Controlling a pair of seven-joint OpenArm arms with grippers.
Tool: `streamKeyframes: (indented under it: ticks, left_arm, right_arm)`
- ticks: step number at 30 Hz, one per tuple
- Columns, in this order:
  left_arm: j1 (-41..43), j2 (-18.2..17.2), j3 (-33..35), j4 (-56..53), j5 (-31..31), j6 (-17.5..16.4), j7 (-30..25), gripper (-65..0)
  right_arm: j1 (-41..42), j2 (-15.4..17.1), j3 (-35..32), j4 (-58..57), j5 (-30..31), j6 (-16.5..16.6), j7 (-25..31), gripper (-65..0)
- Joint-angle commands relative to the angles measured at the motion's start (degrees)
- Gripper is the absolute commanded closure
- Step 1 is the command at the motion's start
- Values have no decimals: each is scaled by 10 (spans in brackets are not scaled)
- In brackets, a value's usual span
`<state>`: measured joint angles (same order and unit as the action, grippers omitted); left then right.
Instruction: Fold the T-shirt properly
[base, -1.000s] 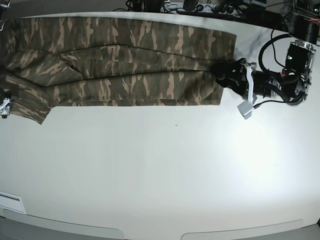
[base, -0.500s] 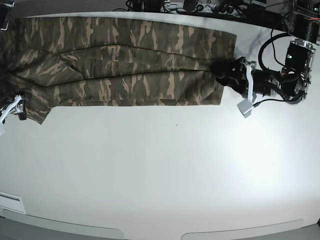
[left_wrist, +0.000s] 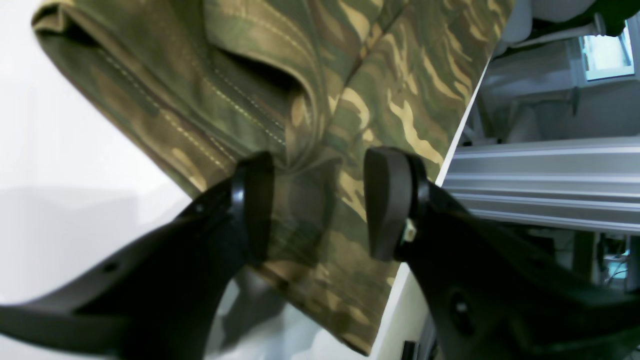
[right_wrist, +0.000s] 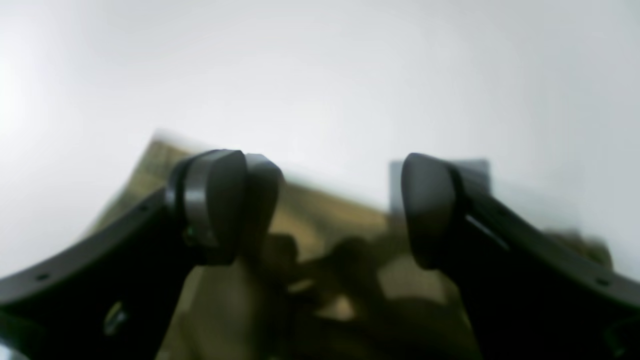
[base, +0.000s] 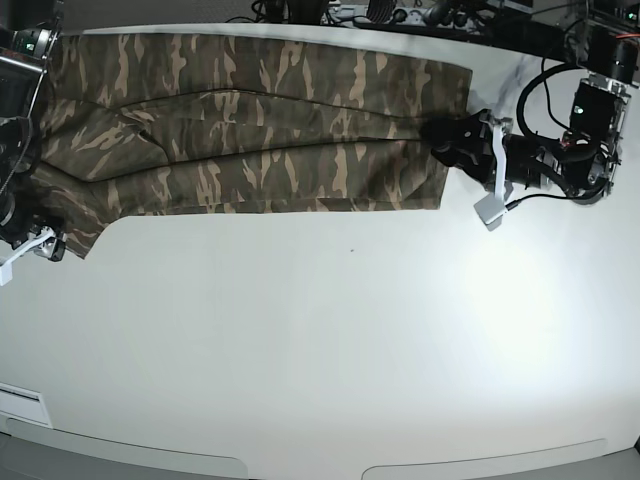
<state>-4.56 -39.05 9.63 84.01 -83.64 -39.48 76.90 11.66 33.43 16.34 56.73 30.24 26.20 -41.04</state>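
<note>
Left gripper (left_wrist: 317, 205) sits at the right-hand hem of the T-shirt (base: 260, 120), jaws partly open, a raised fold of camouflage cloth lying between the two black fingers (left_wrist: 387, 200) with neither one pressing it. Over on the left, the right gripper (right_wrist: 322, 210) is spread much wider, hovering over a blurred corner of the same cloth, nothing held. The shirt lies folded into a long band along the far edge of the white table (base: 350, 340), running left to right between both arms.
</note>
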Motion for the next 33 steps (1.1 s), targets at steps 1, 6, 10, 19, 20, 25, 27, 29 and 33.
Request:
streamKeyframes:
  ticks: [1,6,10,19,20,25,27,29,33]
  left_arm:
    - [-9,-9,-6,7,-14,-5,-4,-312]
    - [-9,-10,-6,7,-14,-5,-4,-312]
    - [-9,-10,-6,7,-14,-5,-4,-312]
    - [-9,-10,-6,7,-14,-5,-4,-312]
    - [-9,-10,-6,7,-14,-5,-4,-312]
    - [-9,-9,-6,7,-14,-5,-4,-312]
    - [-9,-9,-6,7,-14,-5,-4,-312]
    - [-10,-9,-6,7,-14,-5,-4,-312]
    - [-10,-10,-6,7,-14,-5,-4,-312]
  right_arm:
    - [9,7,-3,-7,3,5,-23,-447]
    - [17,7,-6,-8,46,24,-70,-37]
    - [17,9,-6,27,95,55,-121,-95]
    - [17,19,-5,96,133,69,-170,-450]
    - [16,20,-5,96,132,69,-176,-450]
    - [-17,15,-7,95,132,77,-186,-436]
    - [-39,9,-7,95,122,86,-174,-352]
    - [-54,5,-7,95,101,85,-155,-175]
    - [-53,9,-7,96,106,81,-151,0]
